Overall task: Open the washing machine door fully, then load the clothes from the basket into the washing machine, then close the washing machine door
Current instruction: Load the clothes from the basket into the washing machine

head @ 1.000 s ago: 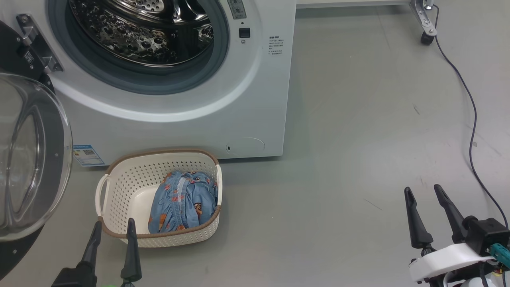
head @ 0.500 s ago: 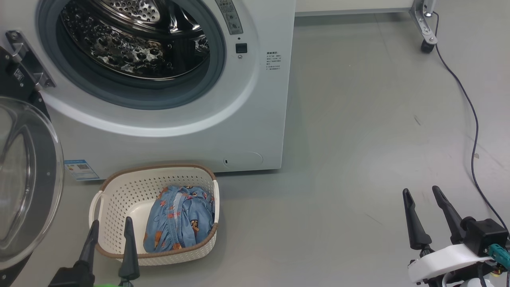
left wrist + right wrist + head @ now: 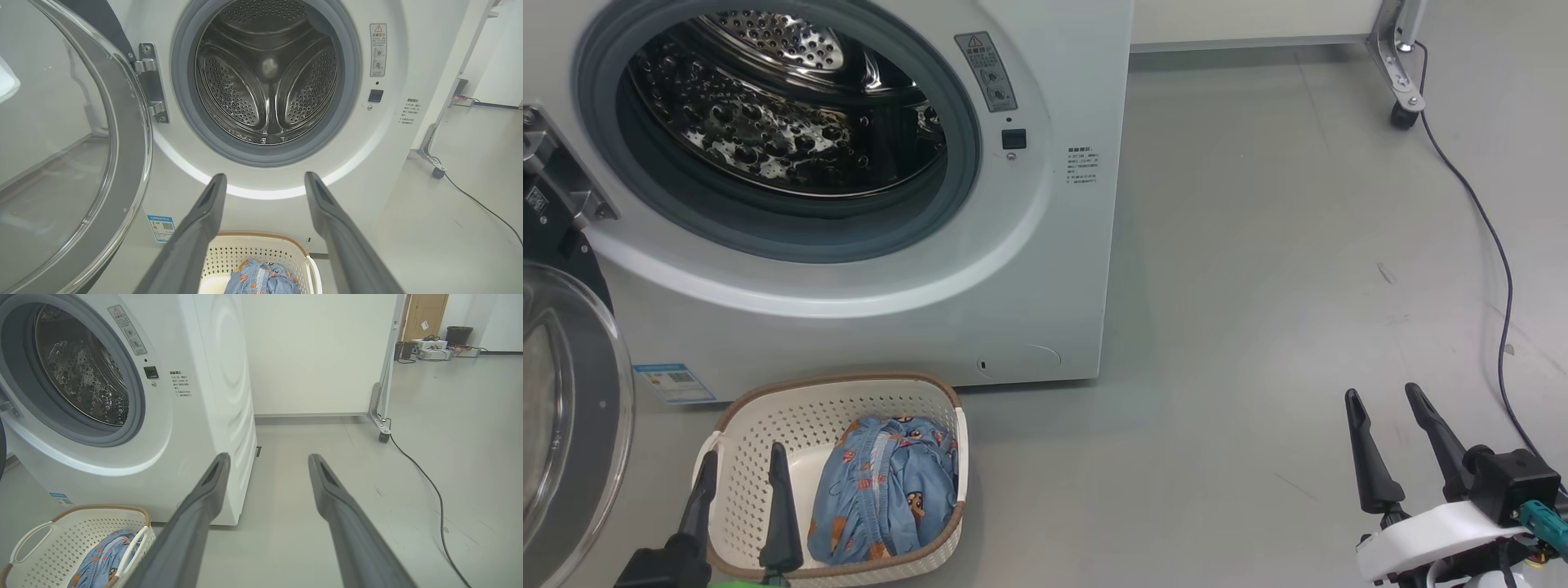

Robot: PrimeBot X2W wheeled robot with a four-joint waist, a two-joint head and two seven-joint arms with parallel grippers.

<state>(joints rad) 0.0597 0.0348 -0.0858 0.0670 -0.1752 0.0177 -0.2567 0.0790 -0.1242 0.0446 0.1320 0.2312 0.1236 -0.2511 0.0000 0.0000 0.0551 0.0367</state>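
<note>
Load step; door [image 3: 572, 425] stood open | left claw [image 3: 743, 449] apart at basket [image 3: 833, 392] 9 o'clock | right claw [image 3: 1381, 390] apart | next likely: clamp clothes [image 3: 882, 498], basket's 3 o'clock side

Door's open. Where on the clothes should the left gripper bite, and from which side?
Pinch the raised waistband fold on the clothes from straight above: the basket walls block sideways approaches. The heap sits in its right half, so shift the left gripper rightward first.

You have grey floor [image 3: 1258, 286] all round the castor leg [image 3: 1398, 73] — a dark cable [image 3: 1507, 294] trails from it, white wall [image 3: 318, 355] behind it.
</note>
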